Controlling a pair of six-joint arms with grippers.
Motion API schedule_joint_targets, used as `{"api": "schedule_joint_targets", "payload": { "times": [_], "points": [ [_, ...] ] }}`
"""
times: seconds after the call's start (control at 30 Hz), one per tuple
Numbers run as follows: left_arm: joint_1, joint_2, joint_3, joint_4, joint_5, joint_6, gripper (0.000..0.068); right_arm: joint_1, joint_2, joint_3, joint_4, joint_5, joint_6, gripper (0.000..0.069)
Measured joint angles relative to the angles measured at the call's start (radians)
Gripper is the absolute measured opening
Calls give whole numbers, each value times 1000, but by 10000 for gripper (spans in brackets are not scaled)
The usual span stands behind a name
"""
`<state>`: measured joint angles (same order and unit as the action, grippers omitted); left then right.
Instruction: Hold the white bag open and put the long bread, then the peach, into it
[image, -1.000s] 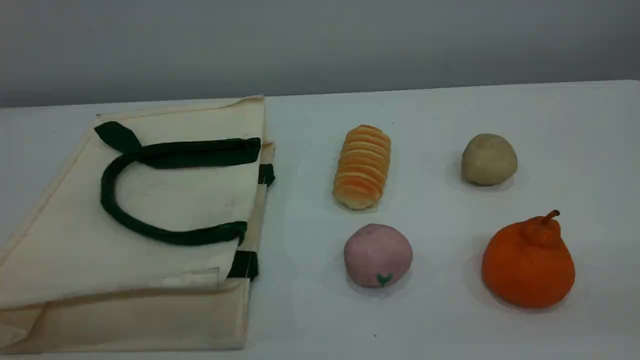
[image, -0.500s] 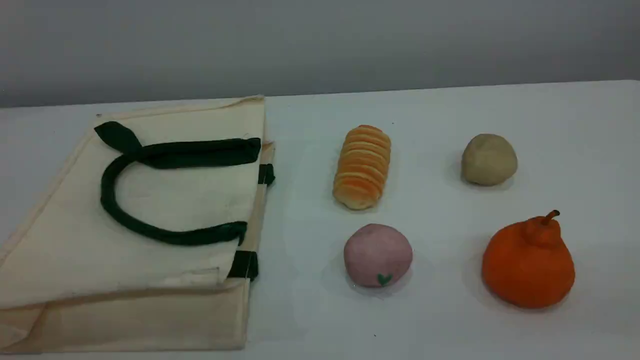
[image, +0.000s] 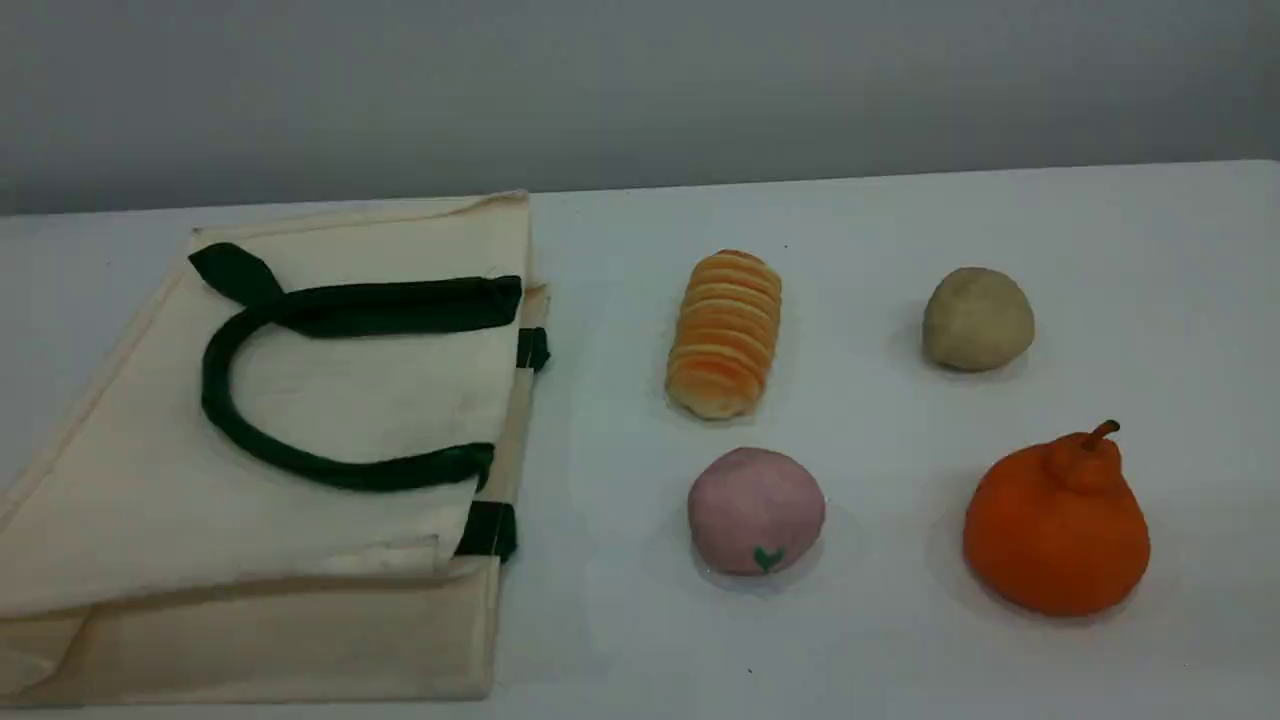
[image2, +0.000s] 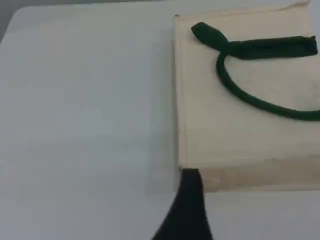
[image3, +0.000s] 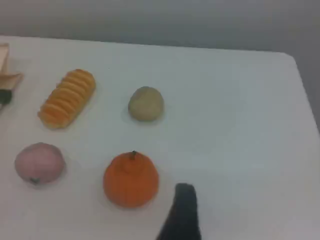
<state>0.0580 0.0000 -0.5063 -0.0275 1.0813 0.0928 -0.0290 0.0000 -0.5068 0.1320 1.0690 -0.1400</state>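
The white bag (image: 120, 480) lies flat and closed on the table's left, its dark green handle (image: 340, 305) looped on top. To its right lies the long bread (image: 724, 333), with the pink peach (image: 756, 510) just in front of it. Neither arm shows in the scene view. In the left wrist view, one dark fingertip (image2: 187, 210) hangs above the table at the bag's (image2: 240, 135) near left corner. The right wrist view shows one fingertip (image3: 181, 212) high over the table, right of the bread (image3: 67, 98) and peach (image3: 40, 162). Neither gripper holds anything.
A round beige ball (image: 978, 318) sits at the back right, and a bigger orange pear-shaped fruit (image: 1056, 525) with a stem at the front right. The white table (image: 880, 220) ends at a grey wall behind; its right edge shows in the right wrist view.
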Motion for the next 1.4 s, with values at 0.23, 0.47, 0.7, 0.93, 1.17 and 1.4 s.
{"api": "schedule_joint_targets", "payload": {
  "times": [0.23, 0.47, 0.7, 0.93, 1.17, 1.4],
  "points": [
    [0, 0, 0, -2, -1, 0, 593, 2, 0, 0, 0, 0, 0, 589],
    [-1, 0, 1, -2, -3, -1, 593, 63, 0, 0, 7, 0, 4, 589],
    [-1, 0, 2, -1, -3, -1, 593, 63, 0, 0, 33, -3, 43, 589],
    [-8, 28, -72, 1, -87, -72, 593, 63, 106, -74, 31, -35, 64, 589],
    [-63, 224, -161, 6, -166, -106, 582, 62, 370, -236, 67, -125, 63, 589],
    [-85, 481, -166, 0, -267, -106, 578, 62, 651, -270, 81, -205, 57, 589]
  ]
}}
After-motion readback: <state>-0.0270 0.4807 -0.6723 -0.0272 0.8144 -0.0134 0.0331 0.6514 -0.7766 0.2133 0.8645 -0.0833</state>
